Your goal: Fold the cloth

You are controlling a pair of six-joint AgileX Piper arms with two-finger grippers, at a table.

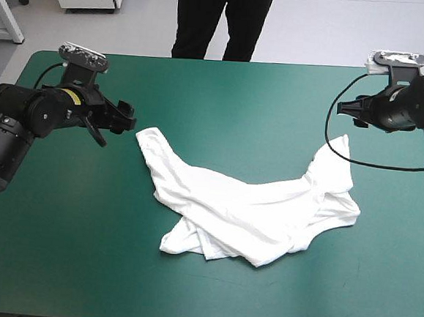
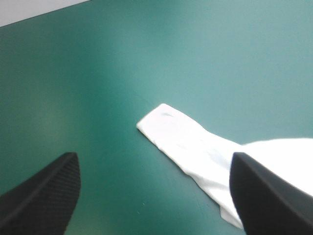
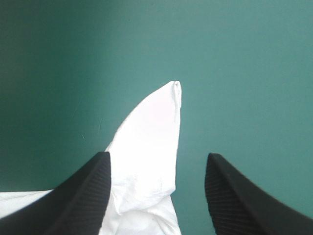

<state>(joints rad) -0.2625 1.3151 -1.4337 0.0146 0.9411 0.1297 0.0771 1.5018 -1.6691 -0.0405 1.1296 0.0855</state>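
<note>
The white T-shirt [image 1: 248, 209] lies crumpled and stretched across the middle of the teal-green table, one end pointing toward each arm. My left gripper [image 1: 116, 121] hovers open just off its left end; in the left wrist view that end of the T-shirt [image 2: 195, 147] lies ahead of the gripper [image 2: 154, 196], nearer one black finger [image 2: 264, 196]. My right gripper [image 1: 352, 109] is open above the right tip. The pointed tip of the T-shirt [image 3: 151, 142] runs up between the spread fingers [image 3: 83, 200] of that gripper [image 3: 159, 196], and nothing is held.
Bare teal-green cover [image 1: 231, 101] stretches behind the T-shirt to the far edge, and a wide strip lies in front of it [image 1: 114, 283].
</note>
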